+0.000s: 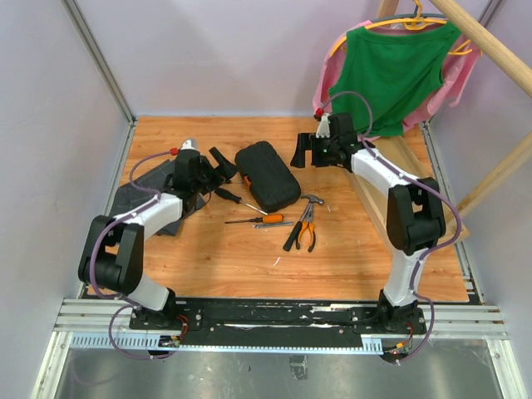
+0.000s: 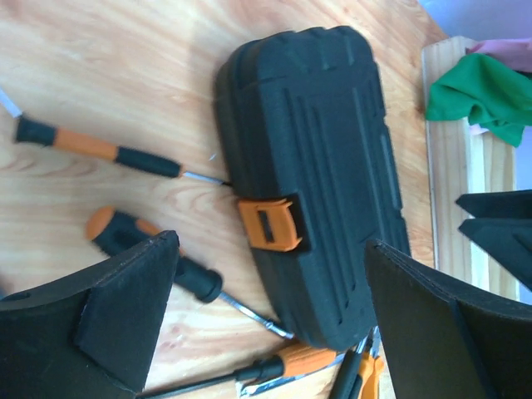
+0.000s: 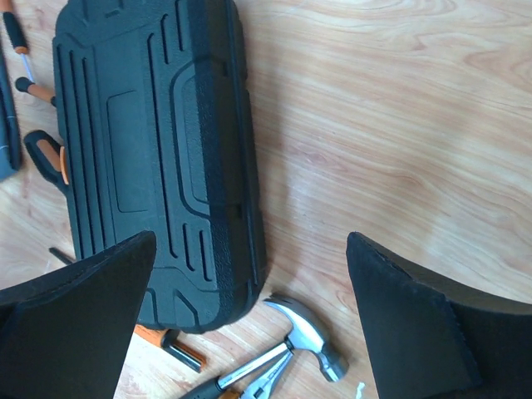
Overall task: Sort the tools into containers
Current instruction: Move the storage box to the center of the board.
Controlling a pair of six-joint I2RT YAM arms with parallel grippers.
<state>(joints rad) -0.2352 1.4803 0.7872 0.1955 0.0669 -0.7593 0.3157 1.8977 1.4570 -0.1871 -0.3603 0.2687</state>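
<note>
While left gripper (image 1: 223,166) and right gripper (image 1: 304,152) are hovering spread, empty, tool case (image 1: 267,175) is lying shut.
Orange latch (image 2: 268,224) is likely needing release first.

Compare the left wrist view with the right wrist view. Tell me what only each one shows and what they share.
Only the left wrist view shows the green cloth and the wooden base of the clothes rack past the case. Only the right wrist view plainly shows the hammer, its steel head lying off the end of the case. Both show the closed black case lying on the table, with orange-and-black screwdrivers beside it.
</note>
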